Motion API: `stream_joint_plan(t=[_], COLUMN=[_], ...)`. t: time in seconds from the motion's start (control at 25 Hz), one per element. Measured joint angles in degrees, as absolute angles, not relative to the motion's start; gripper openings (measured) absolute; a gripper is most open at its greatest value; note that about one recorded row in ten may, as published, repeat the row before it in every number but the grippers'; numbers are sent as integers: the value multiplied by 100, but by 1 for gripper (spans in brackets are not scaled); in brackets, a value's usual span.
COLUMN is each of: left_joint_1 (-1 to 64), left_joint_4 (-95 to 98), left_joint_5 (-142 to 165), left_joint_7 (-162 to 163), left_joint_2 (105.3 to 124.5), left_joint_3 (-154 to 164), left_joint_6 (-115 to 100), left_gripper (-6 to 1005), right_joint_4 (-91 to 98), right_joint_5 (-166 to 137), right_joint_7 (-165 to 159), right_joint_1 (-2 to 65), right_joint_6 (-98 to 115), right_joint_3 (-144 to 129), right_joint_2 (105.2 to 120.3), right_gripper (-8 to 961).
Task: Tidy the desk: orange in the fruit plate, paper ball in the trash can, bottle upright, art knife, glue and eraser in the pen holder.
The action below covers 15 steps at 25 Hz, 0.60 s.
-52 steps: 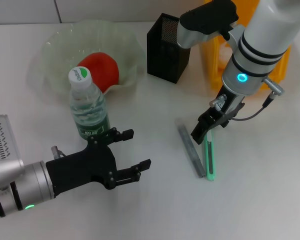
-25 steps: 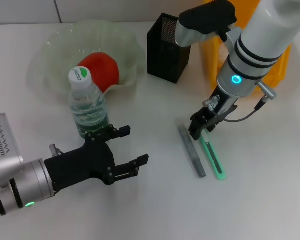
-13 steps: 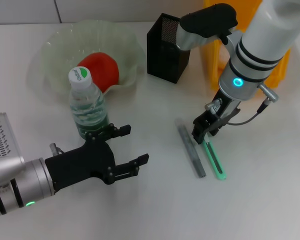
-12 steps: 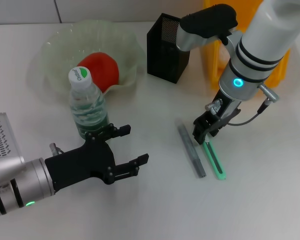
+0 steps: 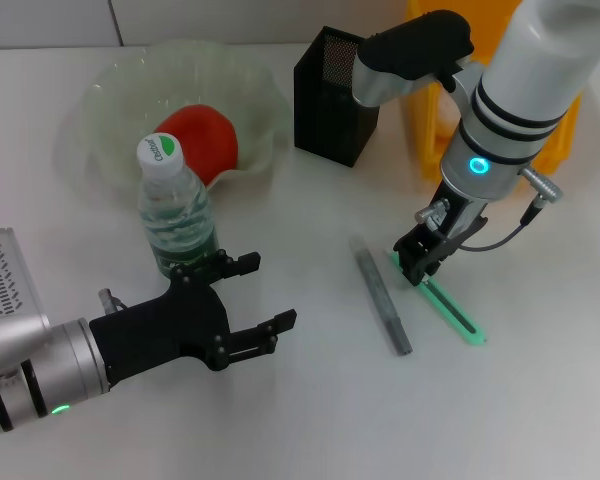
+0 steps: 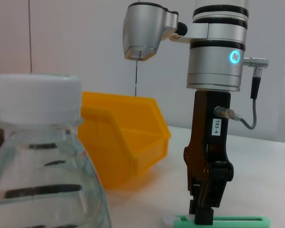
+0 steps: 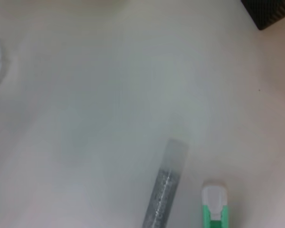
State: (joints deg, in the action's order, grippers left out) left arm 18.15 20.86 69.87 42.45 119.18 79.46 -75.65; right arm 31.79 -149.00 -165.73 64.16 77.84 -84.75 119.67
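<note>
- The art knife (image 5: 442, 299) lies flat on the desk (image 5: 310, 410); our right gripper (image 5: 418, 262) pinches its far end.
- Our left gripper (image 5: 245, 305) hangs wide beside the upright bottle (image 5: 176, 215).

We are reading "103-4" on a white sticker on the right gripper (image 6: 205, 209), right of centre.

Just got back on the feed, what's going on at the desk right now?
The right gripper is down at one end of the art knife, which lies flat on the desk beside the grey stick. The left gripper is open beside the upright bottle. The orange sits in the fruit plate.
</note>
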Motion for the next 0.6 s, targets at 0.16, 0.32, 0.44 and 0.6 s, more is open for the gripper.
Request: stream_joint_plan(t=[0.16,0.32,0.44,0.6], left_joint_1=[1816,1820,1819,1799], left_joint_4=[2084,2084,2087,2097], left_joint_5=[6986,6987,6987,6987], left_joint_7=[4242,4281,4292,4284], left_joint_2=[11918,11918,11918,11918], left_joint_3=[7941,7950,7954,7951], left_joint_6=[-7566,-7599,-7611,-7651], left_gripper=[802,802,802,802], right_joint_4=[3401,3847,4040,4161], right_joint_5=[-14950,-14951,-14952,-14974], right_joint_7=[-16566,-16563,-16562,-16560], right_joint_1=[6334,6151,6055,5965], right_joint_6=[7899,8063,8137,8180], right_joint_3=[-8474,-8454,-8439,-8421], right_joint_2=[11954,11940,11935,11923], right_gripper=[147,97,48,38])
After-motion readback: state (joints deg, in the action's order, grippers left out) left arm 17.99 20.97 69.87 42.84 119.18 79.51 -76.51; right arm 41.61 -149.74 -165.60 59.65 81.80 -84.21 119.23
